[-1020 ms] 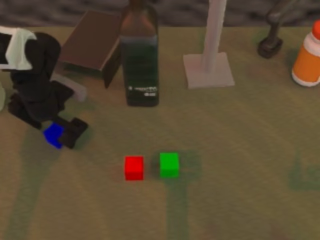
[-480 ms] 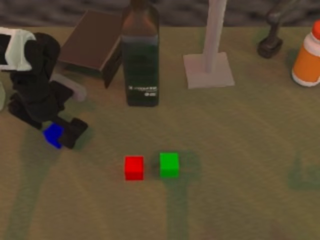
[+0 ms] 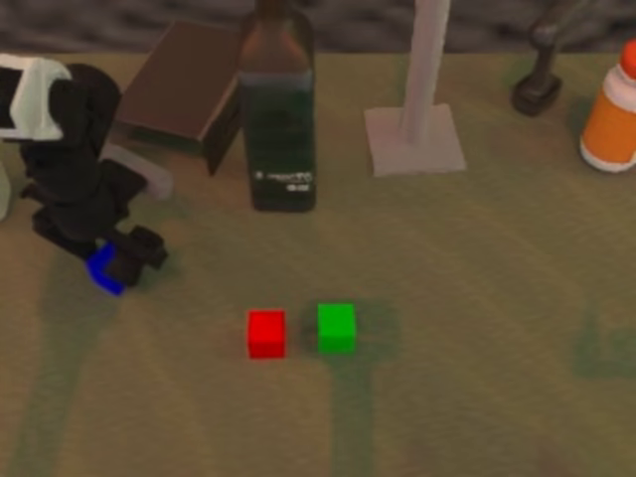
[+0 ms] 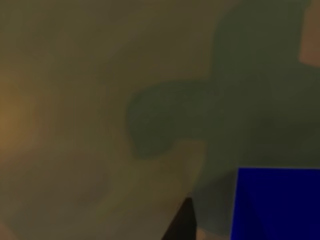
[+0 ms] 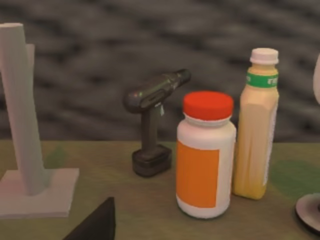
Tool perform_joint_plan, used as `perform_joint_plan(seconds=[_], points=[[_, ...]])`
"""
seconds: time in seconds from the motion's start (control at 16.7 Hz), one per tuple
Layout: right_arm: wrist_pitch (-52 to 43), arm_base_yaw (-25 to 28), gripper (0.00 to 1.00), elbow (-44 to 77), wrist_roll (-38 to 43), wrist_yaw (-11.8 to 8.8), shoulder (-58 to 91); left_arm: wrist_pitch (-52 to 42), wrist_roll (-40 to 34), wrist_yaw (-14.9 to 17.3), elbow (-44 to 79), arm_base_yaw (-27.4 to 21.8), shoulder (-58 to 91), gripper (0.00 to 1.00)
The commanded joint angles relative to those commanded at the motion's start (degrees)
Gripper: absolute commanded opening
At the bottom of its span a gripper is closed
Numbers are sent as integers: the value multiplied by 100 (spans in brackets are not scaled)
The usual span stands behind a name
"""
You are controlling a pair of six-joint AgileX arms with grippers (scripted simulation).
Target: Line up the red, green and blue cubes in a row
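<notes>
The red cube and the green cube sit side by side on the table, a small gap between them. Far to their left lies the blue cube, with my left gripper down over it and a finger on each side. In the left wrist view one dark fingertip stands a little apart from the blue cube, so the gripper is open around it. My right arm is outside the top view. Its wrist view shows one dark fingertip with nothing held.
A tall dark bottle and a brown box stand behind the left gripper. Further right are a white stand, a drill and an orange-labelled bottle. A yellow bottle shows in the right wrist view.
My left gripper has come down closer over the blue cube and its fingers have narrowed, hiding more of the cube. The red and green cubes have not moved.
</notes>
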Motion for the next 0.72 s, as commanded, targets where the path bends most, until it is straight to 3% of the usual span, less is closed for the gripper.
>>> perform_joint_plan(seconds=[0.12, 0.72], points=[[0, 0, 100, 0, 0, 0, 0, 0, 0, 0, 0, 0, 0, 0], [0, 0, 100, 0, 0, 0, 0, -224, -33, 95, 122, -24, -276, 0]])
